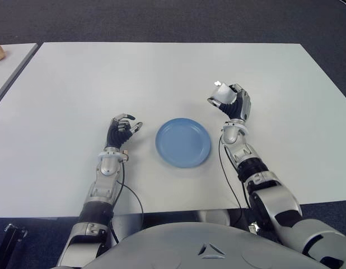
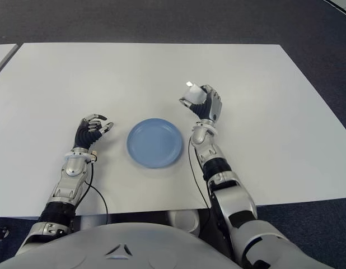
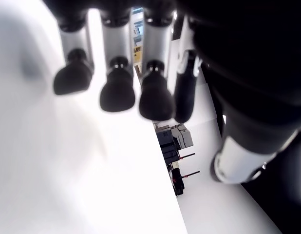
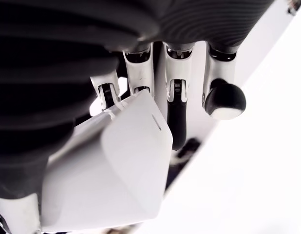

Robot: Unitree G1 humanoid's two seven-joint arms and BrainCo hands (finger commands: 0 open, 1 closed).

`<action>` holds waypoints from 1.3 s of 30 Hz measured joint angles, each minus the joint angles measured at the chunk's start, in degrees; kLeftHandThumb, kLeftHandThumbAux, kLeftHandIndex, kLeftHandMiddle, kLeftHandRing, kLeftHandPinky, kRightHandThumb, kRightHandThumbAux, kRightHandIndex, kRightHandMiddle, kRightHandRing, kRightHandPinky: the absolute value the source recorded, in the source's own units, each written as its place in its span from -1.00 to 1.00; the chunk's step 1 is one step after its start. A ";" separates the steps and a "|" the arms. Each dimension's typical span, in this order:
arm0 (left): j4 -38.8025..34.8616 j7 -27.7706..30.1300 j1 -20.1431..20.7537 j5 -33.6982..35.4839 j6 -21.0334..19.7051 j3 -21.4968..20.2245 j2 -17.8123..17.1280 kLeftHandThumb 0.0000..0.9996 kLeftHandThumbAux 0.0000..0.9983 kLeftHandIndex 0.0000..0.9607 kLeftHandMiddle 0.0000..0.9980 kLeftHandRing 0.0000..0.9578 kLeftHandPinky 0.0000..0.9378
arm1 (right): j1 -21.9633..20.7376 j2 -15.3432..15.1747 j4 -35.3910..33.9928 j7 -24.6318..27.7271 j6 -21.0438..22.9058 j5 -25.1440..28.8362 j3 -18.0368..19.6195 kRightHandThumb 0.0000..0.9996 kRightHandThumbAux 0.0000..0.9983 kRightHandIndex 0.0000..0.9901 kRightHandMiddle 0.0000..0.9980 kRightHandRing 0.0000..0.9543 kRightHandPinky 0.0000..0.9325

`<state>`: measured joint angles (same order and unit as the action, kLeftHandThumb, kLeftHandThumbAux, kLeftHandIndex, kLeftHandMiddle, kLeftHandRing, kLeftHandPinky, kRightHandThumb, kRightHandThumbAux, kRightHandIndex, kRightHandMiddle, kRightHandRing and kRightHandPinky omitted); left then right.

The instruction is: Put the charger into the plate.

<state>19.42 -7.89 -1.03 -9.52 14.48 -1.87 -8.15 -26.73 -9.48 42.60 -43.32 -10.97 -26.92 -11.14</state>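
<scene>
Eye views: right hand (image 1: 231, 102) grips the white charger (image 1: 220, 93) above the white table (image 1: 162, 73), right of the blue plate (image 1: 183, 142), left hand (image 1: 122, 130) left of it; left wrist view: fingers (image 3: 117, 87) relaxed, empty; right wrist view: fingers (image 4: 177, 105) wrapped round the charger (image 4: 111, 170).

The right hand (image 1: 231, 102) is raised with its fingers curled tight, while the left hand (image 1: 122, 130) hovers, fingers loosely curled.

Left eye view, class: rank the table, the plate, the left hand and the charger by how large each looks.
1. Table, by far the largest.
2. Plate.
3. Left hand, empty, left of the plate.
4. Charger, partly hidden in the right hand, so its full size is unsure.
</scene>
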 measured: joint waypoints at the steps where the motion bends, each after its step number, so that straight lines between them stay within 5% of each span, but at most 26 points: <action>1: 0.00 0.00 0.00 0.00 0.00 0.00 0.00 0.41 0.43 -0.09 0.60 0.65 0.70 | 0.89 0.23 -1.86 0.67 0.23 -0.28 -0.30 0.40 0.46 -0.12 0.78 0.86 0.87; 17: 0.13 0.00 -0.01 0.44 0.70 -0.17 -0.02 0.42 0.43 -0.09 0.58 0.63 0.68 | 10.81 1.92 -22.95 14.88 1.75 -1.02 -3.73 0.41 0.46 -0.12 0.77 0.85 0.85; 26: 0.28 0.00 0.02 0.51 0.80 -0.23 -0.10 0.42 0.43 -0.09 0.59 0.65 0.71 | 12.80 1.84 -25.98 24.70 0.30 0.15 -5.90 0.41 0.45 -0.12 0.77 0.84 0.86; 39: 0.38 0.00 0.01 0.35 0.74 -0.25 -0.29 0.42 0.43 -0.09 0.61 0.67 0.74 | 12.97 -2.04 -26.17 39.76 -0.86 -1.19 -11.40 0.40 0.45 -0.12 0.75 0.81 0.81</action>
<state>19.80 -7.89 -1.02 -9.17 15.22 -2.12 -8.45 -13.76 -11.53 16.43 -3.56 -11.84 -28.11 -22.53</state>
